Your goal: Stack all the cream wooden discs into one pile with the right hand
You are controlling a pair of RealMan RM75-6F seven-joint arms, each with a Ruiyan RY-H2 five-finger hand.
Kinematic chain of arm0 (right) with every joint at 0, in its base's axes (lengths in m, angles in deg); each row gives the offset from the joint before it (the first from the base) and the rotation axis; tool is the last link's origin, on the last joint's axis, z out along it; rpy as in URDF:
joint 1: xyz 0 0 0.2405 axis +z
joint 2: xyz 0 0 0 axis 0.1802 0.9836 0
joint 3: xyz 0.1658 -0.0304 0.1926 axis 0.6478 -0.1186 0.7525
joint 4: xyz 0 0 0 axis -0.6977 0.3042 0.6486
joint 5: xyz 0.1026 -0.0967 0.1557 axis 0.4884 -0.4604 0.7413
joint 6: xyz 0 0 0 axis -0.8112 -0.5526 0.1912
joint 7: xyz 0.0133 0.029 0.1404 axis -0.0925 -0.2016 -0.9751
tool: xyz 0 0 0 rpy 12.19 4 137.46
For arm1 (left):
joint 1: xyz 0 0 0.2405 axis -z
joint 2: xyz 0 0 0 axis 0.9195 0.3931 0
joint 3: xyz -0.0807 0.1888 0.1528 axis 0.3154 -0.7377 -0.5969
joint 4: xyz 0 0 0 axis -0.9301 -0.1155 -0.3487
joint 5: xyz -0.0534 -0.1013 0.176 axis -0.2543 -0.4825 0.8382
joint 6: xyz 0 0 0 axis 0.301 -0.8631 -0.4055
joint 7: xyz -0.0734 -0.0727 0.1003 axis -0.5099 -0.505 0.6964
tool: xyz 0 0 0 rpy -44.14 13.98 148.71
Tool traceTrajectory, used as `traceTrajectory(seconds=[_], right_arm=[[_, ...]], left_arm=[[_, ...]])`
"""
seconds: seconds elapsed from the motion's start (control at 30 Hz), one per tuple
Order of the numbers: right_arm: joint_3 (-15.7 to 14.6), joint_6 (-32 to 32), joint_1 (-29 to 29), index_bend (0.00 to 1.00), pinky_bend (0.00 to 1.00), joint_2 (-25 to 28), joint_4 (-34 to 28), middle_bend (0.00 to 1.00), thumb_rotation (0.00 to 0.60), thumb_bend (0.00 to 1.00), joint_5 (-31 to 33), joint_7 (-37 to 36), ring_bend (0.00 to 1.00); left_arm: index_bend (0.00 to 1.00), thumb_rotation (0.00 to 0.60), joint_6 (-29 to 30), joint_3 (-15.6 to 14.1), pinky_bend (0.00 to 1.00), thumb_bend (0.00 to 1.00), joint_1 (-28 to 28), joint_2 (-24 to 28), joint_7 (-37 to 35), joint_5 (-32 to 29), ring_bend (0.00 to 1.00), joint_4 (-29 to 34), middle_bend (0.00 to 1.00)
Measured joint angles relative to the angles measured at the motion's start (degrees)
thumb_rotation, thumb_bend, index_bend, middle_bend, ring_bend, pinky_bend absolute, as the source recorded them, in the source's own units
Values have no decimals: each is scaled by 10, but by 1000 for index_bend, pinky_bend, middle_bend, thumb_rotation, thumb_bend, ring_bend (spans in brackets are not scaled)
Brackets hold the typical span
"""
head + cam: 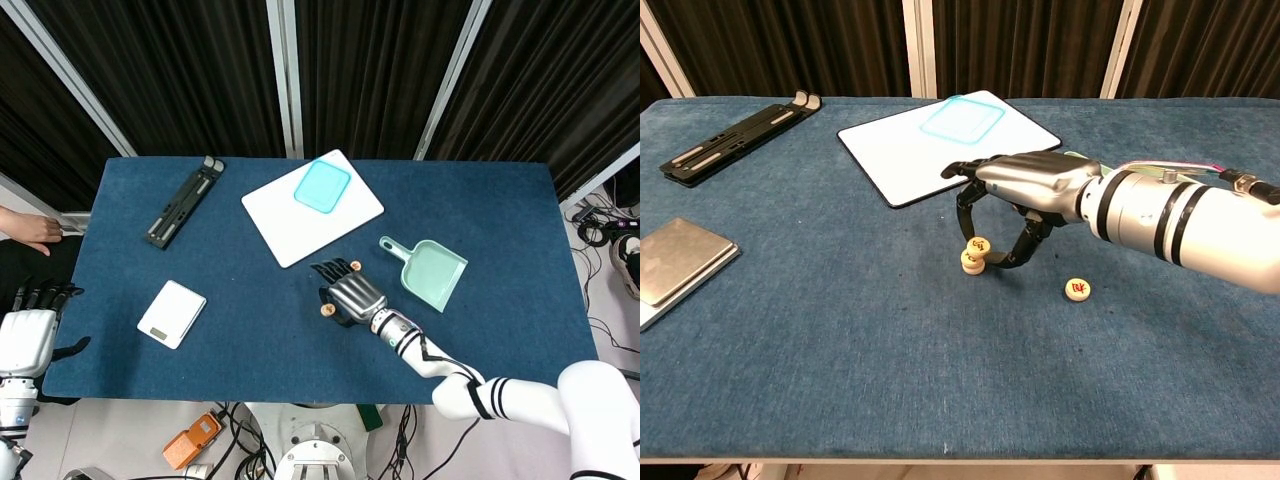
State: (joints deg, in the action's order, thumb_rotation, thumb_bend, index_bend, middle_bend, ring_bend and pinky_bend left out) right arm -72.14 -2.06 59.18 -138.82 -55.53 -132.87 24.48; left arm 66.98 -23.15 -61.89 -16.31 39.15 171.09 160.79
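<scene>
Cream disc (977, 245) pinched in right hand (1025, 185), tilted on another disc (971, 263) mid-worktop (840, 330); lone disc (1077, 289) right of that pile. Blue cloth surface, black curtains (370, 70) behind. Left hand (28, 335) at the edge, empty, fingers apart.

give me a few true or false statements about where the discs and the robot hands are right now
1. The right robot hand holds a cream disc just above another disc. True.
2. A lone disc lies on the table to the right of that pair. True.
3. The left robot hand is gripping the scale. False: it sits at the table's left edge, holding nothing.
4. The teal lid lies on the dustpan. False: it lies on the white board.
</scene>
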Motion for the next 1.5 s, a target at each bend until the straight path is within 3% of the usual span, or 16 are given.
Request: traceTrajectory(seconds=[0.73,0.97,1.13,1.5], right_arm=[[-4,3,5,470,13,-5,5,69,600,473,-2,-7,0],[14,19,-1,447,12,18,12,69,600,471,10,-15,0],[23,4,7,425,12,22,42,69,600,402,44,16,0],[28,-45,45,419,12,-5,129,68,600,395,126,115,0]], left_arm=[[268,600,-1,1,12,73,1,-1,-1,-1,118,-1,209],[268,600,-1,1,12,74,1,-1,-3,-1,117,-3,209],[268,600,-1,0,12,73,2,-1,-2,1,117,-2,209],[267,600,-1,-1,12,73,-1,1,2,-3,117,3,209]])
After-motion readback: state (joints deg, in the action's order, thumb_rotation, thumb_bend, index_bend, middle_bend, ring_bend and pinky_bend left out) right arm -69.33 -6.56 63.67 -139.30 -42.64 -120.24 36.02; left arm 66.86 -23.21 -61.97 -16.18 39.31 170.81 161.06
